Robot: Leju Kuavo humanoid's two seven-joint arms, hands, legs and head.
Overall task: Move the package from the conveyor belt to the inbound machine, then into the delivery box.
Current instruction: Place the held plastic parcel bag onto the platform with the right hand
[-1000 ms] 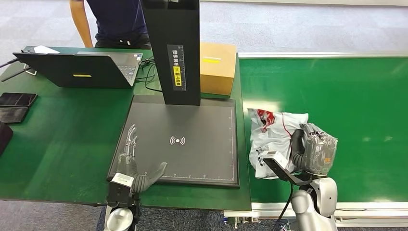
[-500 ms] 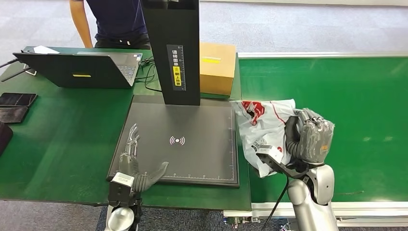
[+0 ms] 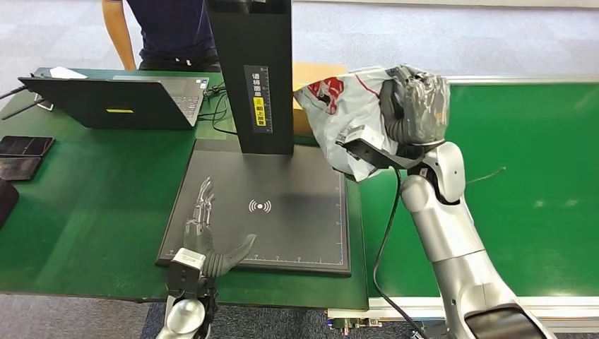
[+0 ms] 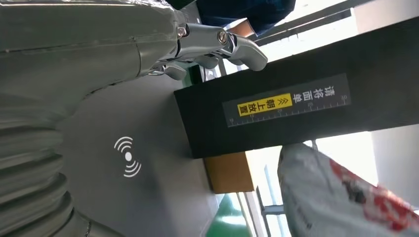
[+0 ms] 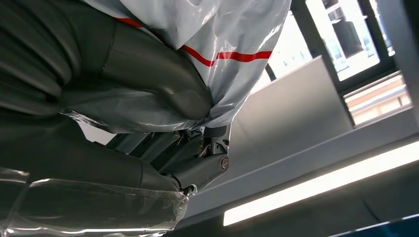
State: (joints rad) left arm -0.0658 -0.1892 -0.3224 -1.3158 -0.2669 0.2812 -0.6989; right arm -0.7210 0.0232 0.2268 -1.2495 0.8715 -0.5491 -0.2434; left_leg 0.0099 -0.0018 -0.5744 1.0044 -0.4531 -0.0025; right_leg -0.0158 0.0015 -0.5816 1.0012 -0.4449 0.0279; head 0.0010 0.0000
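Head view shows my right hand (image 3: 417, 106) clenched around the package (image 3: 346, 113), carried in the air at upper centre, above the far right corner of the inbound machine (image 3: 282, 212), I judge to clear its dark column (image 3: 254, 70). My left hand (image 3: 208, 244) hovers spread and empty above the pad's near edge at lower left, leaving the scan mark free.

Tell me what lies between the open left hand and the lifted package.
In the head view, the dark scanning pad of the inbound machine lies between the left hand and the package gripped by the right hand. That stretch of pad is bare.
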